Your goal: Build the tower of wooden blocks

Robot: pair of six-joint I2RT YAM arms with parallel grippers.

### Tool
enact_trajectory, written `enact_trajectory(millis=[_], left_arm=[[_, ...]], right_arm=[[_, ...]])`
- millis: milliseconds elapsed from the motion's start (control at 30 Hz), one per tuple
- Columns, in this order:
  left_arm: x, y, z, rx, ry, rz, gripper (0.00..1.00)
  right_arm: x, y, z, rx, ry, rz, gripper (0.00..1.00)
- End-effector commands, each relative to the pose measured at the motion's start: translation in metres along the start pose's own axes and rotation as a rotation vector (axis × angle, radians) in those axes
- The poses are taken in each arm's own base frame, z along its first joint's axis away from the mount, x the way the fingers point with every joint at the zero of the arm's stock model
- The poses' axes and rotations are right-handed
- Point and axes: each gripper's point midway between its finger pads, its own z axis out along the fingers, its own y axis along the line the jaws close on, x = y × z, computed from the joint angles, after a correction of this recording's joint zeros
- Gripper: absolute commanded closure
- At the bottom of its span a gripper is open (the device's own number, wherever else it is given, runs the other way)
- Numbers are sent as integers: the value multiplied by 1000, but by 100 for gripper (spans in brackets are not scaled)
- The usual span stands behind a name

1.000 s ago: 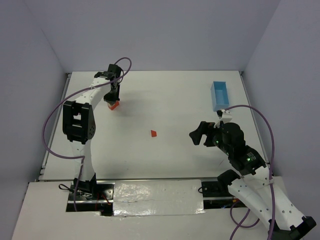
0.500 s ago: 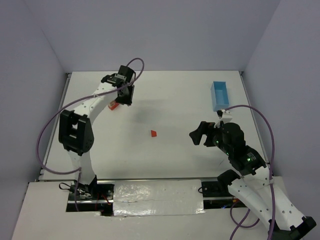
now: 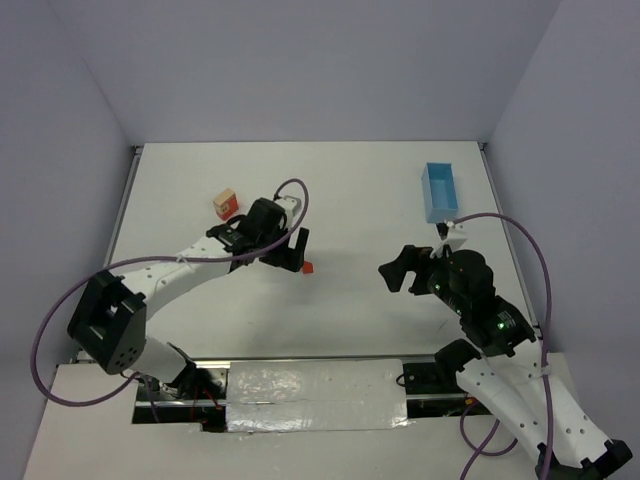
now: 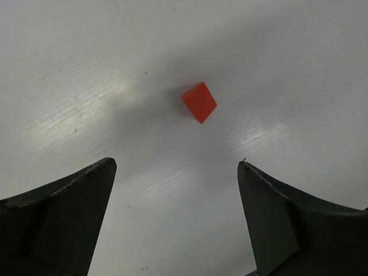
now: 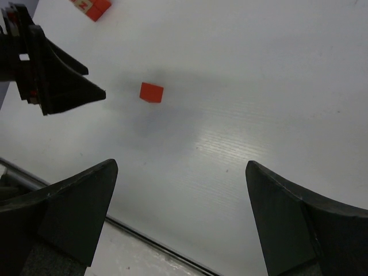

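A short wood block tower (image 3: 225,204), a tan block on a red-orange one, stands alone at the back left; its edge shows in the right wrist view (image 5: 92,7). A loose red-orange block (image 3: 308,267) lies mid-table. My left gripper (image 3: 297,252) hovers just left of it, open and holding nothing. In the left wrist view the block (image 4: 199,102) lies ahead of the open left gripper (image 4: 176,165). My right gripper (image 3: 397,268) stands open and holds nothing to the right of the block (image 5: 152,92), which sits well ahead of the right gripper (image 5: 182,167).
A light blue rectangular box (image 3: 439,191) sits at the back right. The left arm's black fingers (image 5: 57,80) show at the left of the right wrist view. The table's front edge (image 5: 144,236) runs below the right gripper.
My left gripper opened, came away from the block stack at the back left and swung right and nearer, to beside the loose red-orange block. The right arm stayed put.
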Motion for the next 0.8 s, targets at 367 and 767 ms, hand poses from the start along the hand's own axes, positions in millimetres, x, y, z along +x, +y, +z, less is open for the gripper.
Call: enact_trajectory(millis=[367,767], left_arm=[[-10,82,-205,-384,-465,-306,1],[19,78,-172,-322,-423,-254,0]], right_arm=[[62,59,101,-38,353,-86,0],[113,109,200,254,499,-284,31]])
